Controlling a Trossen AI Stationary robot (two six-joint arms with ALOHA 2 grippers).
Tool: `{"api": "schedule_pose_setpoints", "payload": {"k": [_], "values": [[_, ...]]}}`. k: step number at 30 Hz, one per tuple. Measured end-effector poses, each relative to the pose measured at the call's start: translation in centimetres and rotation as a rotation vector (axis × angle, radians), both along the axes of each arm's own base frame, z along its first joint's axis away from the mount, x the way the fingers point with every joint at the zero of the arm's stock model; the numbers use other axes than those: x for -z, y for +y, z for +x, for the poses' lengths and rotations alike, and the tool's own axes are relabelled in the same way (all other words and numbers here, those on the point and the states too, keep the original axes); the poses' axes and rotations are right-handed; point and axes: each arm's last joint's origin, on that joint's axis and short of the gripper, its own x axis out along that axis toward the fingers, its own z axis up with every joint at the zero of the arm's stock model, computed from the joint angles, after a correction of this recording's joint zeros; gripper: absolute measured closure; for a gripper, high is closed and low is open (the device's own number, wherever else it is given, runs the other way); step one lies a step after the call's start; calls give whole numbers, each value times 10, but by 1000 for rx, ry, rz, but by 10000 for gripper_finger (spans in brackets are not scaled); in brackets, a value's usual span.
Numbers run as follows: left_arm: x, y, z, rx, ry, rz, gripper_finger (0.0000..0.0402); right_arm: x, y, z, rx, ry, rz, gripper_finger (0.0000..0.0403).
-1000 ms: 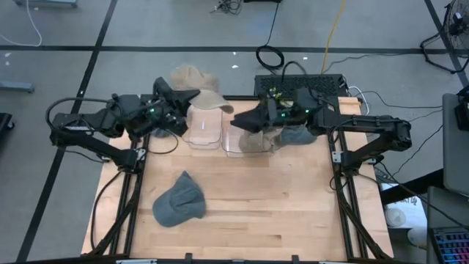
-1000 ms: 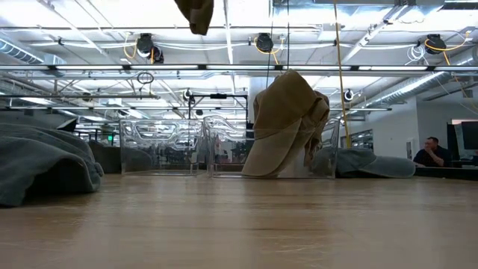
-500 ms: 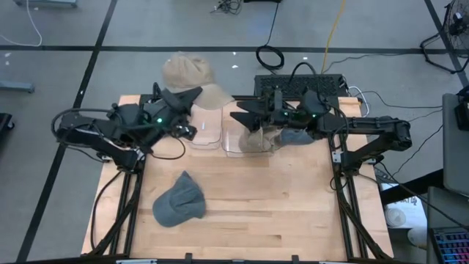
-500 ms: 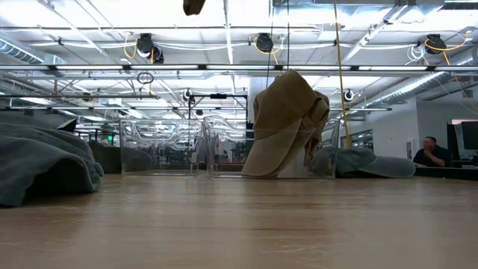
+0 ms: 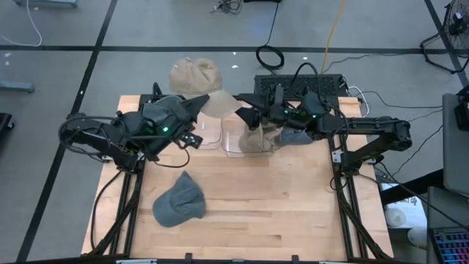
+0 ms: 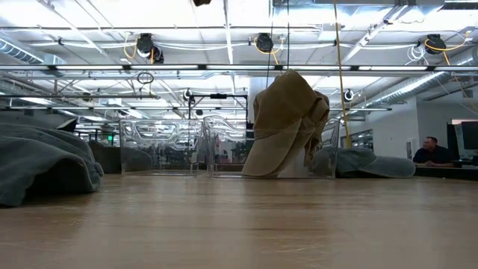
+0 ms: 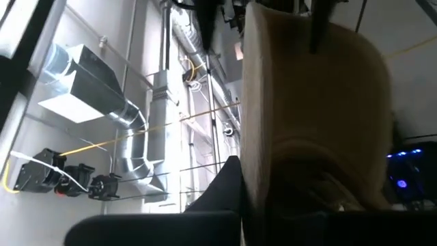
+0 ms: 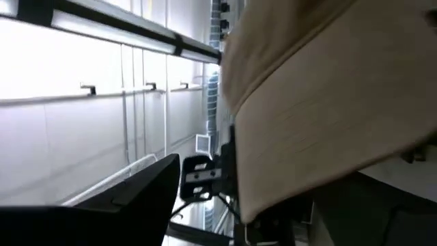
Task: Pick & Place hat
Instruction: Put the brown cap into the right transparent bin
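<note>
Two clear plastic bins stand side by side at the twelve o'clock edge of the wooden table (image 5: pixel 293 213). The left bin (image 5: pixel 207 130) shows nothing inside it from above, while the right bin (image 5: pixel 245 141) holds one tan cap (image 6: pixel 286 123), which in the low view stands upright against the bin's wall. Five hats can be counted: that tan cap in the bin, a second tan hat (image 5: pixel 201 81) raised above the table's twelve o'clock edge, a grey beanie (image 5: pixel 178 200) lying flat toward seven o'clock of the table's centre, another grey hat (image 5: pixel 296 136) on the table just at three o'clock of the right bin, and one more grey hat at nine o'clock of the left bin, partly under the left arm. The left gripper (image 5: pixel 196 103) has its fingers pressed together on the brim of the raised tan hat, holding it up above the left bin's eleven o'clock side. The right gripper (image 5: pixel 247 117) hangs over the right bin with its fingers spread wide, at the brim of the raised tan hat; whether it touches the cloth cannot be told. A seated person (image 6: pixel 431 153) shows far behind the table.
</note>
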Motion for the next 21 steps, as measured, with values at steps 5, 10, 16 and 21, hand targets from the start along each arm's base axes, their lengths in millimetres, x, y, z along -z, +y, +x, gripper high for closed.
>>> {"api": "schedule_pose_setpoints", "payload": {"k": [5, 10, 16, 21], "values": [[1, -4, 0, 16, 6, 3, 393, 18, -1, 3, 13, 34, 80, 154], [3, -8, -1, 31, 30, 0, 393, 40, -2, 4, 11, 19, 172, 257], [11, -10, 1, 39, 84, -21, 393, 64, -4, -5, 67, -142, 227, 382], [15, -10, 3, 66, 50, -84, 381, 73, -1, -9, 71, -182, 230, 396]]}}
